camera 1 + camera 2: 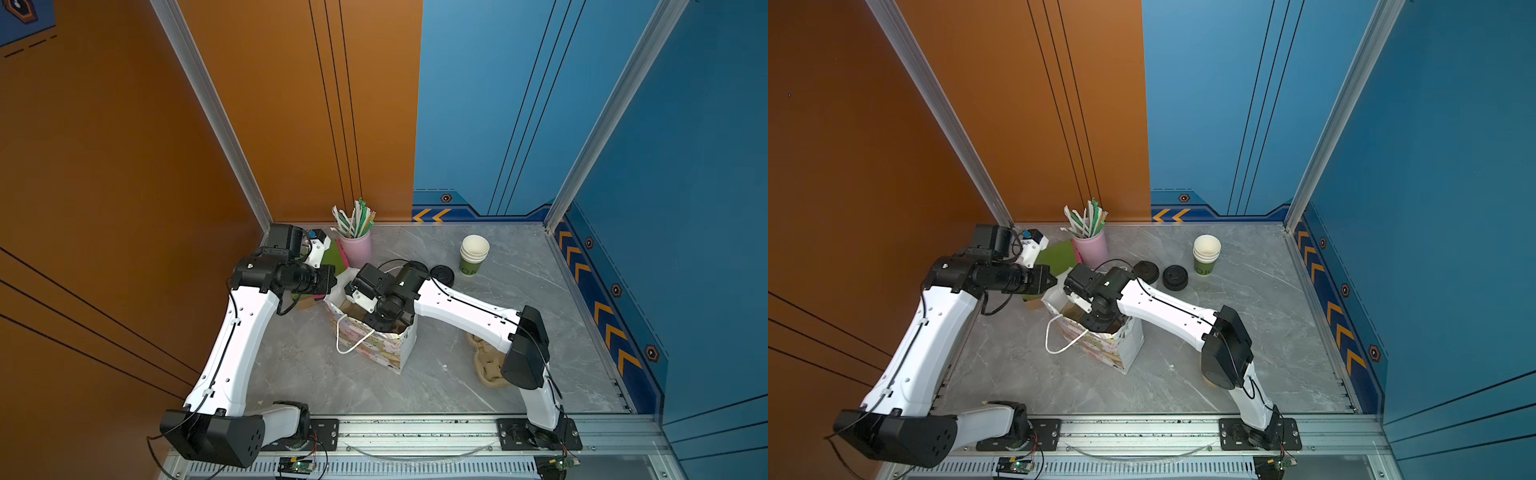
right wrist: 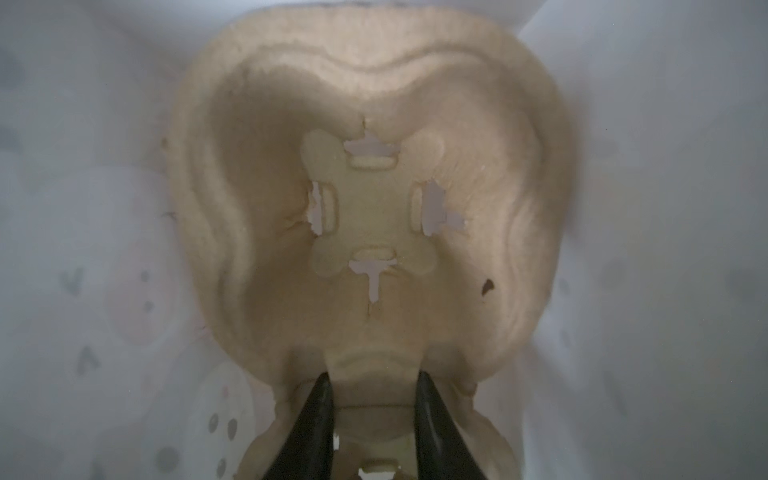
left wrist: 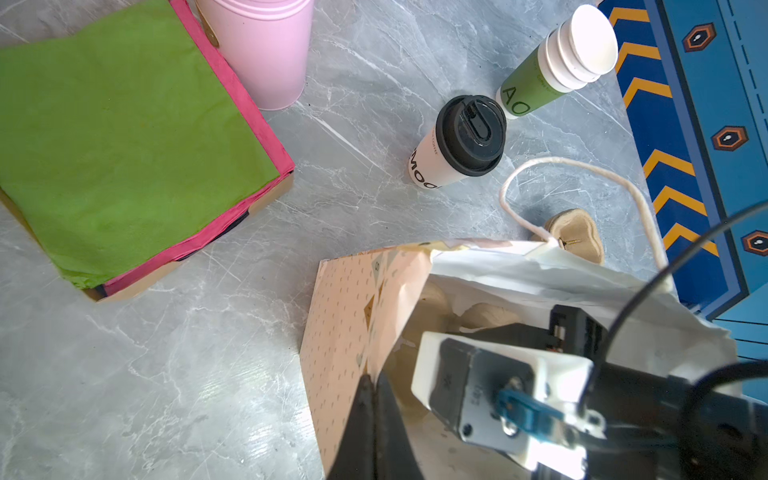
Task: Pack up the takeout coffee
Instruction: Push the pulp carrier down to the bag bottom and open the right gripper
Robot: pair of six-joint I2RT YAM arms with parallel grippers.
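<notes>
At the centre of both top views stands the patterned paper bag (image 1: pixel 386 345). The left gripper (image 3: pixel 374 386) is pinched tight on its rim. The right gripper (image 2: pixel 374 380) reaches down inside, jaws narrow, clasping the middle ridge of a pulp cup carrier (image 2: pixel 374 104). Behind the bag and outside it, the takeout coffee (image 3: pixel 453 145) stands upright on the table (image 1: pixel 582 332), just before the cup stack (image 1: pixel 473 253) right of centre.

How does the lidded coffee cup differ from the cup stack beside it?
The takeout coffee wears a black sip lid; the cup stack is open-topped. The takeout coffee is one white cup with dark lettering; the cup stack nests white cups in a green one. Both stand upright on the table.
</notes>
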